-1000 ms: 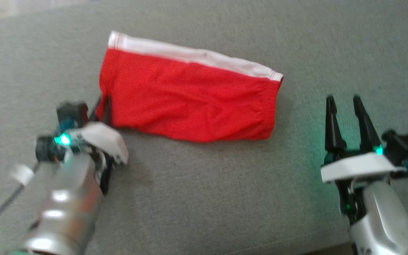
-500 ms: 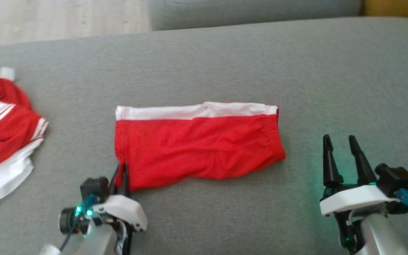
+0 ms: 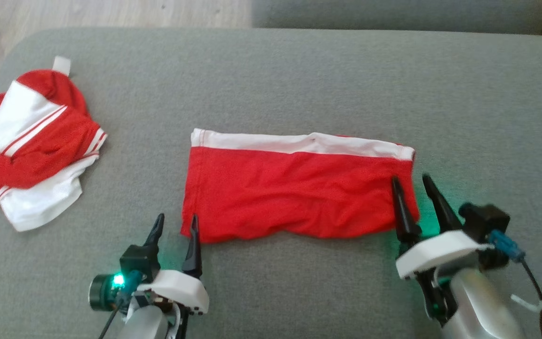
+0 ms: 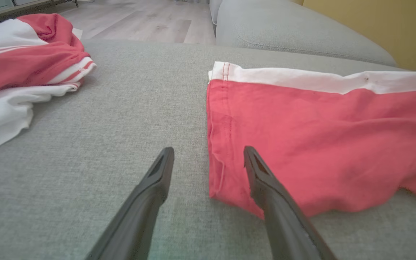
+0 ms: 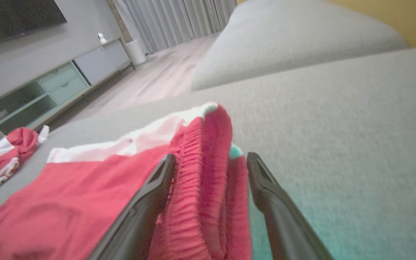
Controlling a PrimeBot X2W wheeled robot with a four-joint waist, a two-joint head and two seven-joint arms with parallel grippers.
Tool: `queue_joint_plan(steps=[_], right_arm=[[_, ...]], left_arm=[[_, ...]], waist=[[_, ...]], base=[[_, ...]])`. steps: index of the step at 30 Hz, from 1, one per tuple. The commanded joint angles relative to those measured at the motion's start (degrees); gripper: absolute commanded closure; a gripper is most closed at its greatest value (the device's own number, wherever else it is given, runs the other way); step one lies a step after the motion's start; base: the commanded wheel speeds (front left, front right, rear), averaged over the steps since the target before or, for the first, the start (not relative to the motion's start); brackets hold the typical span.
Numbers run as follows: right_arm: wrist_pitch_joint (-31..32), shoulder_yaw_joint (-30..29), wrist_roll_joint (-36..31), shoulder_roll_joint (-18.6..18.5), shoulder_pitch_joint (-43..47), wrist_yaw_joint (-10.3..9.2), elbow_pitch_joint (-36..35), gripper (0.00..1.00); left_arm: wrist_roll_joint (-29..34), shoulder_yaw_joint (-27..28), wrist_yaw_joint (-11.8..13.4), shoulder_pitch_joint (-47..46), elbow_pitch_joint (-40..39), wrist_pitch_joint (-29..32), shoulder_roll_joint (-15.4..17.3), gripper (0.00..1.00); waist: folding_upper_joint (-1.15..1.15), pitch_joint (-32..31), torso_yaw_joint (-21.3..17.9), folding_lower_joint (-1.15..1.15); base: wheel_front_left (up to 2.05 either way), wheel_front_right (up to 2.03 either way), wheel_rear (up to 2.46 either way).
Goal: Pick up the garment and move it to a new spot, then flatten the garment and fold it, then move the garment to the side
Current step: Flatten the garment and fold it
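My left gripper [image 3: 177, 219]: fingers apart, nothing between. My right gripper [image 3: 410, 179]: fingers apart, straddling gathered right edge of red shorts [image 3: 294, 193]; contact unclear.

Garment [image 3: 40, 141] lies crumpled on sofa cushion [image 3: 299, 80] at 10 o'clock from my left gripper, well apart from both grippers.

Shorts' near-left corner sits at 1 o'clock of left gripper, under my inner finger.

Risks:
- Left swing toward 10 o'clock could snag that corner and drag shorts.
- Right closing here would grab shorts' right edge.
- Pinch on crumpled garment may take several layers, so it lifts bunched.

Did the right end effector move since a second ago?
Yes. The right end effector moved left toward the red shorts: before it stood clear of their right edge, now its open fingers straddle that edge.
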Motion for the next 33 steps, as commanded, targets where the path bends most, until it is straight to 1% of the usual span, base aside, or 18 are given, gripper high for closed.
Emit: queue_joint_plan(steps=[1,5,10,11,13,17,22,26,31,33], right_arm=[[-0.36,0.65,-0.10,0.20,-1.67,-0.04,-0.05,0.00],[-0.27,-0.67,-0.06,0.21,-3.18,-0.04,6.67,0.00],[-0.22,1.28,2.64,0.21,-4.12,-0.04,11.84,0.00],[-0.23,2.10,3.40,0.21,-4.22,-0.04,12.35,0.22],[-0.25,3.60,5.04,0.21,-4.36,-0.04,13.12,1.00],[-0.30,4.47,7.42,0.06,-4.70,-0.04,14.14,1.00],[-0.35,2.76,9.02,-1.62,-4.91,-0.04,13.51,1.00],[-0.37,-2.25,9.93,-4.52,-4.27,-0.04,11.46,1.00],[-0.37,-9.34,9.12,-10.18,-3.50,-0.04,9.94,1.00],[-0.37,-11.09,9.30,-11.08,-3.68,-0.04,9.09,1.00]], left_arm=[[0.57,1.18,-0.28,-1.03,-1.80,-0.31,0.22,0.00],[1.31,0.87,-0.50,-1.15,-2.54,-0.31,0.11,0.00],[1.43,0.86,-0.34,-1.16,-2.74,-0.31,0.04,0.00],[1.42,0.85,-0.27,-1.13,-2.81,-0.31,0.04,0.00],[1.23,0.63,-0.20,-1.08,-2.94,-0.31,0.03,0.00],[0.90,0.17,0.07,-1.13,-3.22,-0.31,0.02,0.00],[0.78,0.00,0.31,-1.08,-3.26,-0.31,0.01,0.00],[0.77,0.14,0.24,-0.52,-3.27,-0.31,0.01,0.00],[0.51,-0.56,-0.15,0.61,-3.18,-0.31,0.01,0.00],[0.39,-1.32,-0.34,1.04,-3.11,-0.31,0.01,0.00]], waist=[[0.00,0.96,0.92,0.00],[0.00,2.43,1.90,0.00],[0.00,3.56,2.10,0.00],[0.00,3.68,2.02,0.00],[0.00,3.88,1.78,0.00],[0.00,3.93,1.29,0.00],[0.00,3.35,0.40,0.00],[0.00,2.15,-0.79,0.00],[0.00,0.28,-2.47,0.00],[0.00,-0.28,-2.96,0.00]], base=[[0.00,0.00,0.00],[0.00,0.00,0.00],[0.00,0.00,0.00],[0.00,0.00,0.00],[0.00,0.00,0.00],[0.00,0.00,0.00],[0.00,0.00,0.00],[0.00,0.00,0.00],[0.00,0.00,0.00],[0.00,0.00,0.00]])
